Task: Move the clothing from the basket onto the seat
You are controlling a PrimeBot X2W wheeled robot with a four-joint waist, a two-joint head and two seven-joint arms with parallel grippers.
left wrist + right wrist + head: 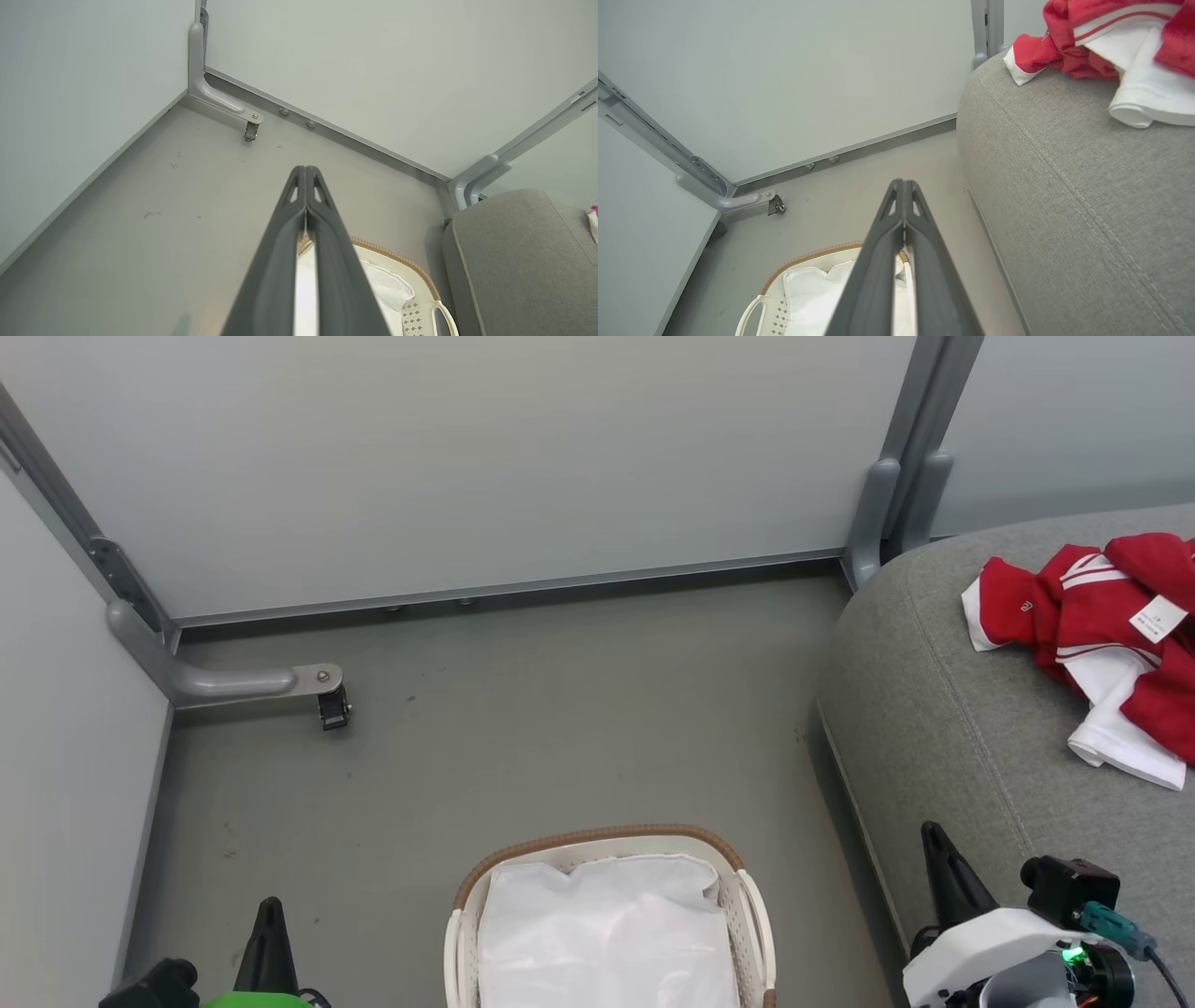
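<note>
- The left gripper (305, 170) hangs at the lower left of the head view, its two dark fingers pressed together tip to tip with nothing between them.
- A grey metal partition foot (233, 683) with a small black caster juts across the grey floor (523, 728) from the left corner.
- The oval white basket (607, 832), with its brown woven rim, stands on the floor between the two grippers and holds a crumpled white cloth liner (607, 933).
- The right gripper (903, 183) sits at the lower right, fingers likewise closed flat on each other and gripping nothing, just beside the rounded edge of the grey seat (934, 728).
- The red sports shirt (1092, 607) lies crumpled on top of the seat, well apart from the right gripper, ahead of it and to its right.
- In the head view the shirt's long axis runs from upper left to lower right. A red sleeve with white trim points left toward the seat's edge, a white part trails to the lower right, and a white label (1158, 616) faces up.
</note>
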